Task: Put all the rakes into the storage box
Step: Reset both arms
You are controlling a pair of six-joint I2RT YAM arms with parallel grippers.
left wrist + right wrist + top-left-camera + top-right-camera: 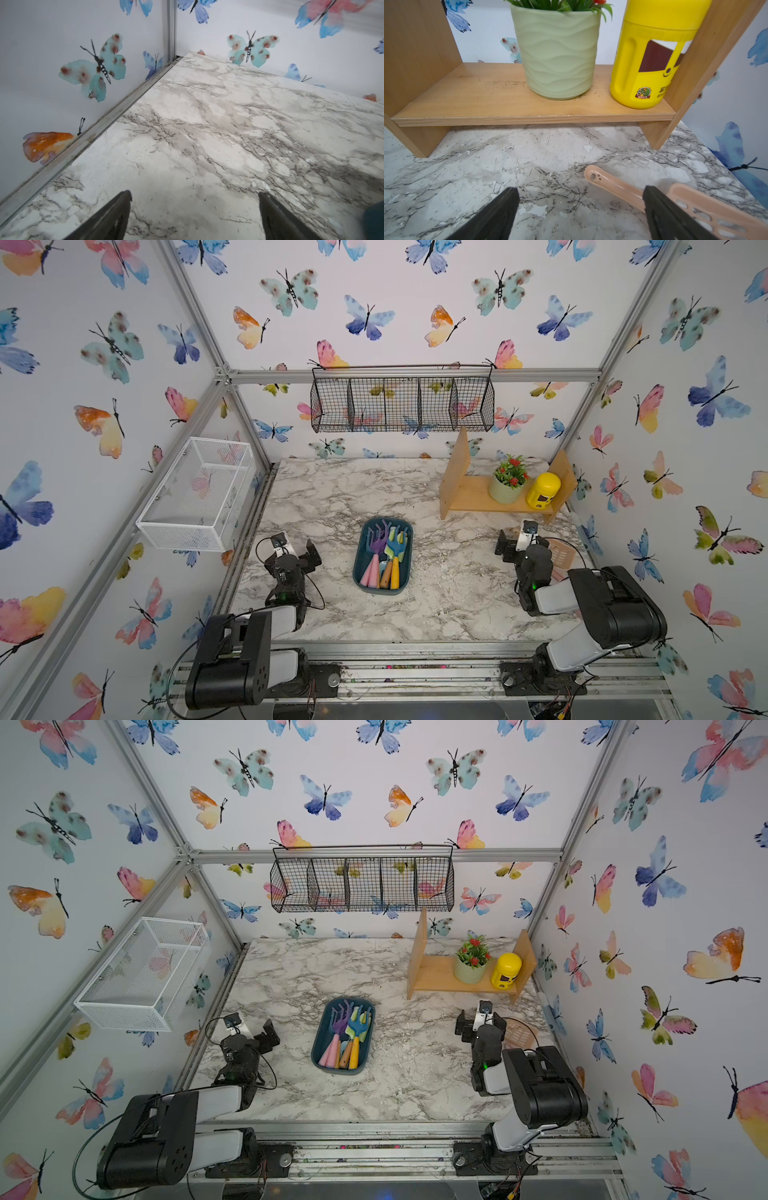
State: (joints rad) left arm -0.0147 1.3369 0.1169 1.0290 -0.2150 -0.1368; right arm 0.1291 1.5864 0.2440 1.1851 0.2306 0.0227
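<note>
The rake (374, 549) lies in the box (358, 562) among other tools, its long axis along the box's length, with purple tines toward the back wall and pink handle toward the robot. The box sits between the left gripper (195, 195) and right gripper (581, 191), well apart from both. Both sets of jaws gape wide and are empty.

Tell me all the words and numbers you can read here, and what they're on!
Bottle label: Chinese characters, partly hidden by the shelf side and too blurred to read.
Badge on that label: tiny print, unreadable.
Scoop handle: a paw-print cutout, no words.
Nothing else carries text.
</note>
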